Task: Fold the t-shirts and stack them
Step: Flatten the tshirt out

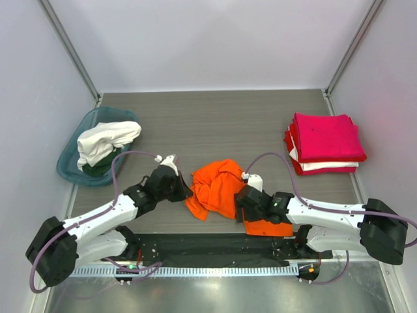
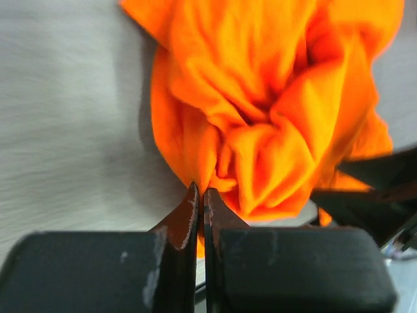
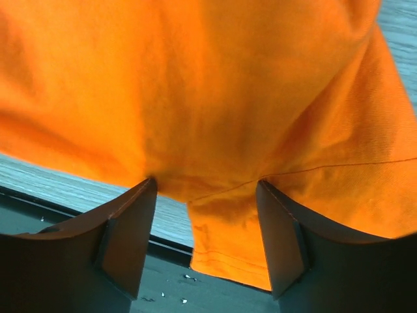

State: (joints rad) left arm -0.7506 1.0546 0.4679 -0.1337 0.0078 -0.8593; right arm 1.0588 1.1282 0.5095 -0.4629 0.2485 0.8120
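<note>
The orange t-shirt (image 1: 218, 186) lies crumpled on the counter (image 1: 215, 111), in the middle near my two arms, with one flat part reaching to the near right under my right arm. My left claw (image 2: 200, 195) is closed; its two fingers meet at the near left edge of the orange t-shirt, and a little orange cloth shows between them, so I am pinching this edge. In the top view this claw sits just at the left side of the orange heap. My right claw (image 3: 207, 186) is at the right side of the heap. Its fingers (image 3: 133, 222) stand apart, and a hem of the orange cloth hangs between them while the rest of the cloth lies beneath and beyond their tips; they do not press it, so this claw is open. At the far right of the counter is a stack of folded magenta-red t-shirts (image 1: 326, 134), with a folded white layer (image 1: 326, 165) between them near the bottom. At the left stands a teal tub (image 1: 68, 163), which holds a loose white t-shirt (image 1: 104, 140) on top of a dark green one (image 1: 101, 168).
</note>
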